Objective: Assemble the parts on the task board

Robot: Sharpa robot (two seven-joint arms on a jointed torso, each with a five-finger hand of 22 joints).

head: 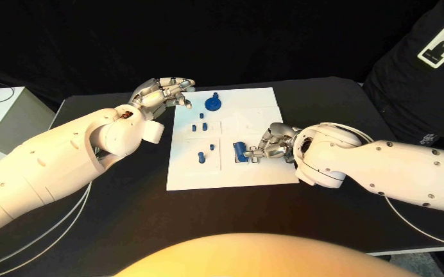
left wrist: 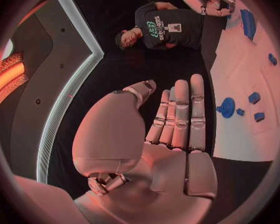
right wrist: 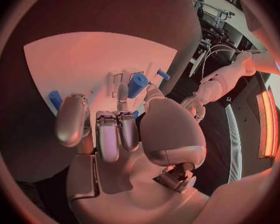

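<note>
Task board (head: 242, 107) unlabelled, right hand (head: 268, 145) on blue part (head: 239, 152)

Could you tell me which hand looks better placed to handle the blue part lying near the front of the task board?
Probably the right hand: its fingers are already at that blue part on the task board. The left hand sits at the board's far left corner, fingers straight, holding nothing.

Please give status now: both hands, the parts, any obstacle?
Left hand open, at the board's far-left corner. Right hand grips a blue part on the task board. No obstacle seen.
</note>
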